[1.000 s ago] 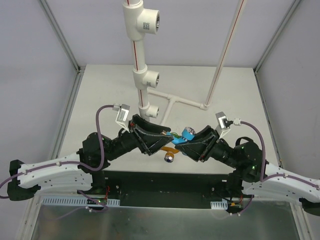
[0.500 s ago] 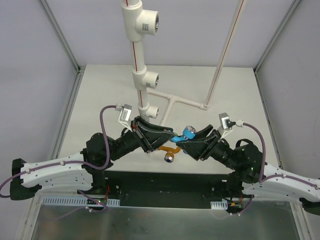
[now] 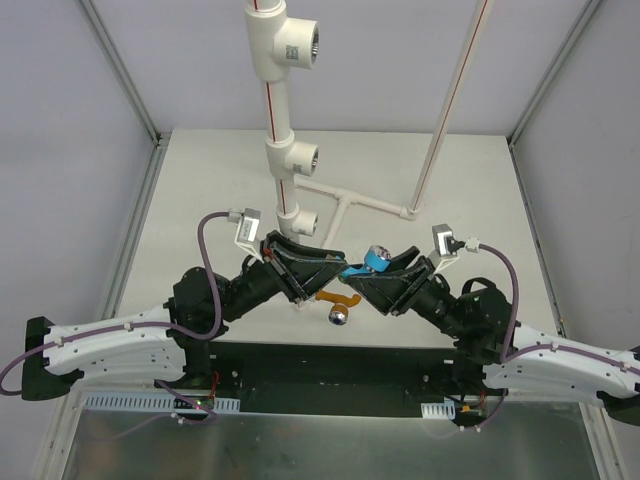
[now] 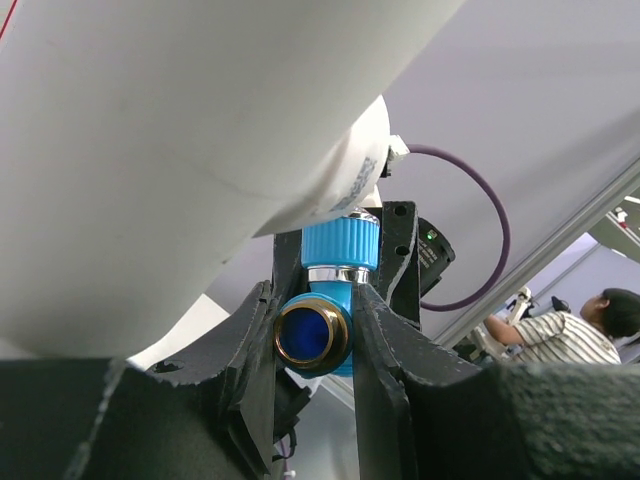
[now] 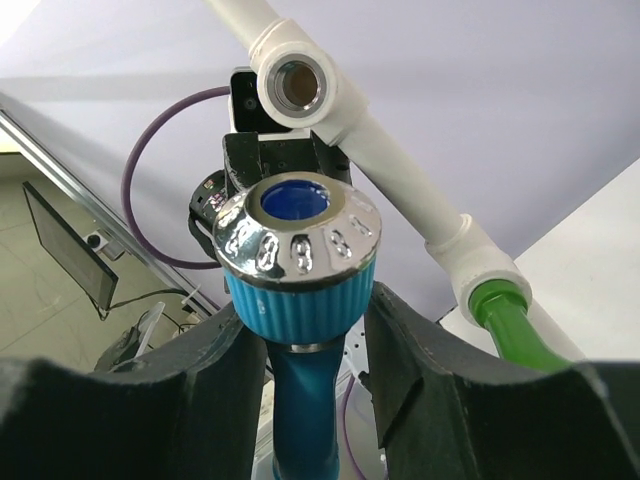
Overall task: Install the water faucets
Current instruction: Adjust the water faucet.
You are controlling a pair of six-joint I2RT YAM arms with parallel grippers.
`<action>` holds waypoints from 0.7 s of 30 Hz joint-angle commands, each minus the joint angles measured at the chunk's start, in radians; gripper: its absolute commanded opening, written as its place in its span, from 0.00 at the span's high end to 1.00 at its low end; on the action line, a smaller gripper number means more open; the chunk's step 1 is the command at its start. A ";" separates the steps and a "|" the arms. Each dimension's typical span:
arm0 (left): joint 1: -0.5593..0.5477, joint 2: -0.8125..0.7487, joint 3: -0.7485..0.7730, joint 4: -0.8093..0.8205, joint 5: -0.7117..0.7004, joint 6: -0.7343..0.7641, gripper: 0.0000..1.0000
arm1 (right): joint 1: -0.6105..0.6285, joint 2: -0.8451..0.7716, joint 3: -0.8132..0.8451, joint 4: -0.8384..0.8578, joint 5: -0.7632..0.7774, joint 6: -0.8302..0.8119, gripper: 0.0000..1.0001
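Note:
The light blue faucet hangs above the table between both grippers. My left gripper is shut on its body; in the left wrist view the fingers press either side of its brass-ringed end. My right gripper is closing just below its ribbed blue knob, which has a shiny metal cap. The orange faucet shows just below the grippers. A green faucet shows against a white fitting low on the pipe in the right wrist view.
A white upright pipe carries three tee fittings: top, middle and low. Its white base pipes lie on the table behind the grippers. A thin slanted pole stands at the right.
The two grippers have stayed close together around the blue faucet. The right arm has shifted slightly and the faucet has stayed at about the same height.

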 commanded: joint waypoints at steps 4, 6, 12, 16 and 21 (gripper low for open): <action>0.000 0.012 0.054 0.036 0.014 0.058 1.00 | 0.013 -0.020 0.030 0.035 0.063 0.012 0.56; 0.000 0.022 0.059 0.033 0.018 0.066 1.00 | 0.012 -0.023 0.028 0.034 0.074 0.012 0.57; 0.000 0.050 0.076 0.027 0.028 0.075 1.00 | 0.013 -0.014 0.040 0.017 0.094 0.017 0.62; -0.002 0.052 0.082 0.027 0.031 0.081 1.00 | 0.013 -0.005 0.041 0.017 0.103 0.023 0.68; -0.002 0.055 0.082 0.027 0.039 0.076 1.00 | 0.013 -0.014 0.054 -0.041 0.162 0.022 1.00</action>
